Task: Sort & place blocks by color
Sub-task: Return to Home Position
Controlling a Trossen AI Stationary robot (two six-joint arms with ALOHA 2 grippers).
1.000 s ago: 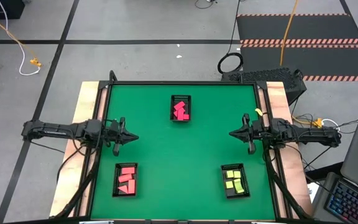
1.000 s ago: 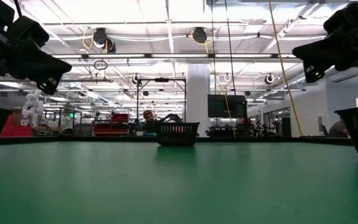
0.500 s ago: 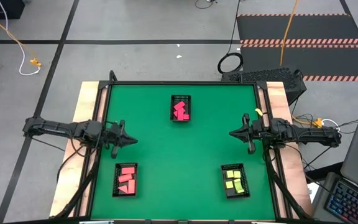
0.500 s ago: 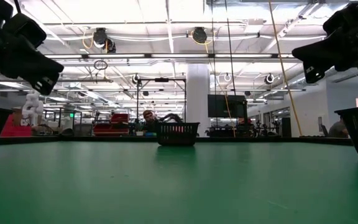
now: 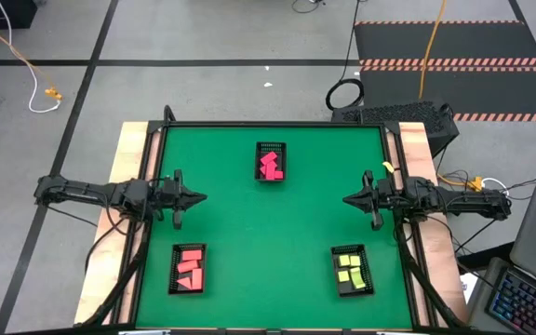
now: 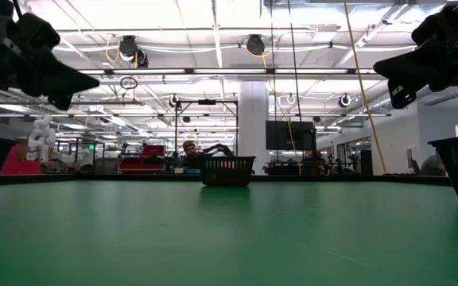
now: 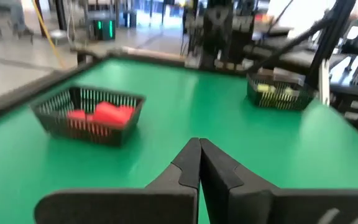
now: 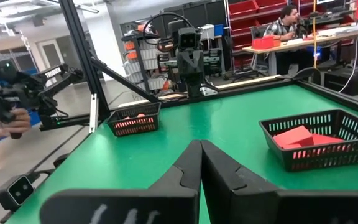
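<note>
Slotted plastic formed all three black trays, rectangular baskets on the smooth green table. We took the far tray as our landmark: it held the magenta-pink blocks, small flat-faced rectangular pieces lying jumbled. The coral-red blocks lay in a second tray in front of the far tray and to its left. The yellow-green blocks lay in a third tray in front of it and to its right. The left gripper hung left of the far tray and a little in front, its dark tapered fingers pressed together to a point and holding nothing. The right gripper mirrored it on the far tray's right, jaws likewise closed and empty. Against half a second earlier, the left gripper had straightened and shifted slightly towards the far tray, while the right gripper and every block lay as before.
</note>
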